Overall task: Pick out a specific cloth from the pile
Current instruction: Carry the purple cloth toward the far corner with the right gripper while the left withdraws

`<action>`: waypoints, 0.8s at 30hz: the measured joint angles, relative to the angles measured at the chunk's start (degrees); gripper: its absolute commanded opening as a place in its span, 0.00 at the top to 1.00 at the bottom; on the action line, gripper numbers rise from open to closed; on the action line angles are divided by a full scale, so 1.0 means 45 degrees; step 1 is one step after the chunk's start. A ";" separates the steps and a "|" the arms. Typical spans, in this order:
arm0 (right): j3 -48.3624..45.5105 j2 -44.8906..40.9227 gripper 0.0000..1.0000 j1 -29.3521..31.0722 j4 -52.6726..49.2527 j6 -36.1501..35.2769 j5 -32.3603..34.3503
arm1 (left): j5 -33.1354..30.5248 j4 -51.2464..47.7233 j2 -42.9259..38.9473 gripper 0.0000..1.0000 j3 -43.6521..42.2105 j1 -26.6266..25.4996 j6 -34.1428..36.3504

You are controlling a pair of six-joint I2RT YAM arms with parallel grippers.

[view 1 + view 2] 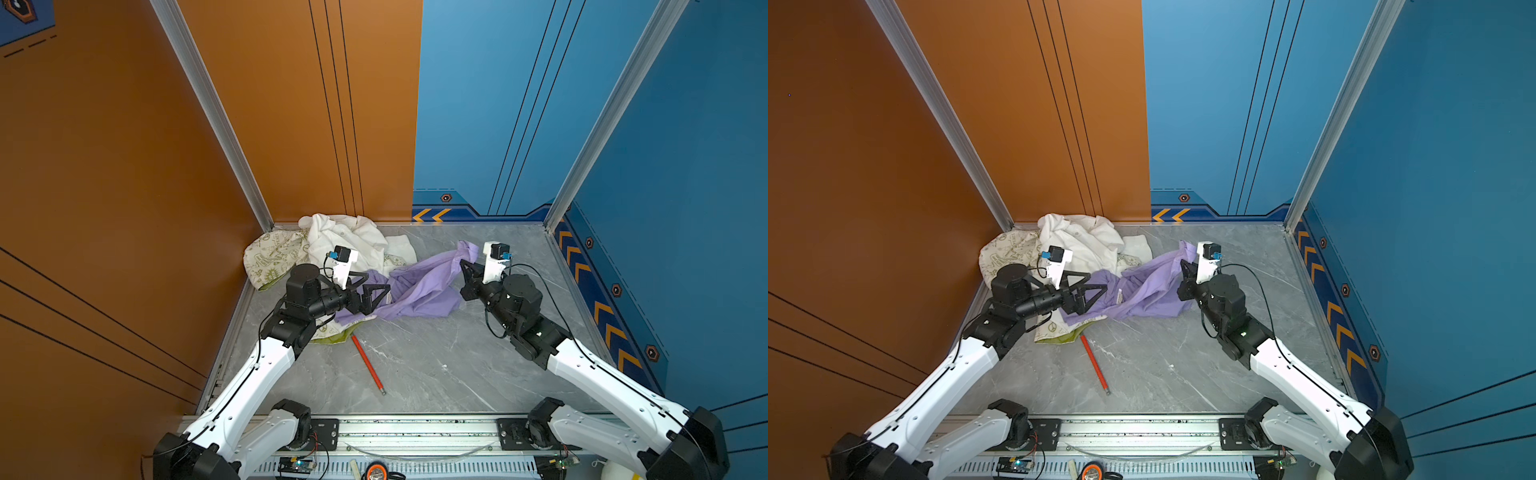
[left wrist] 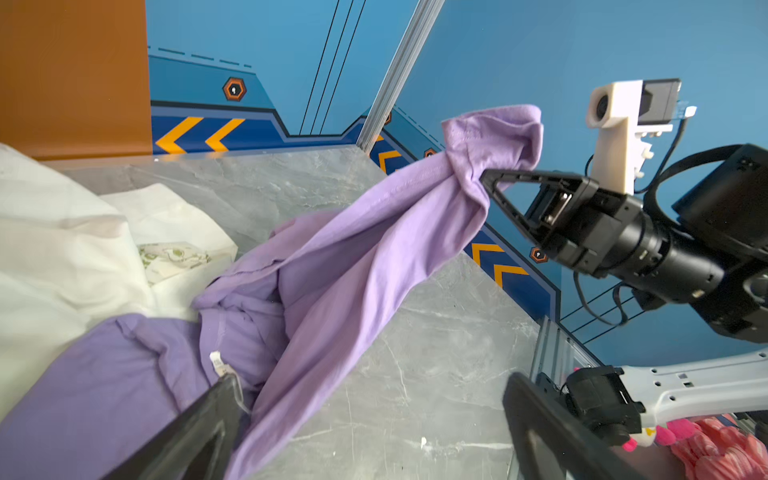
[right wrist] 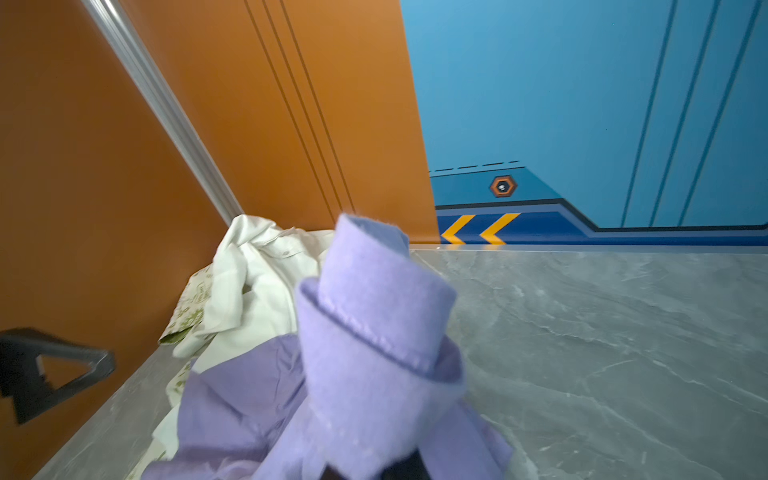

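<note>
1. Nearest the front edge of the tabletop [image 1: 457, 374], a thin red stick [image 1: 368, 365] lies flat by itself, a little left of the middle. No claw is near it.
2. A bit farther in, a little left of the middle, the left claw [image 1: 376, 286] hangs with its 2 fingers spread wide. It holds nothing. 1 finger tip sits just beside the little white tag [image 2: 216, 361] on the low end of the cloth.
3. The cloth [image 1: 419, 286] is the plain purple one. It lies in 1 long strip across the middle of the tabletop. Its long way runs from the left claw toward the far right corner. The left end lies flat, partly on top of a cream cloth [image 1: 1054, 328] with green drawings. The right end is lifted off the tabletop.
4. The right claw [image 1: 465, 266] is pinched tight on that lifted end, and a purple bunch sticks out past its tips. So the right arm has the cloth, and the rest trails away from this claw toward the left edge.
5. Farthest away, in the far left corner, sits the pile [image 1: 299, 249]. A white shirt [image 1: 361, 237] lies on top of the cream cloth there.
6. I think the next pull should go toward the right edge, away from the pile. The low end might drag the cream cloth along.
</note>
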 measured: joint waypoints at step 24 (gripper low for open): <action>1.1234 0.5950 1.00 -0.5600 -0.2059 -0.0316 -0.3376 | -0.1753 -0.2195 -0.1428 0.02 -0.1214 0.0267 0.2608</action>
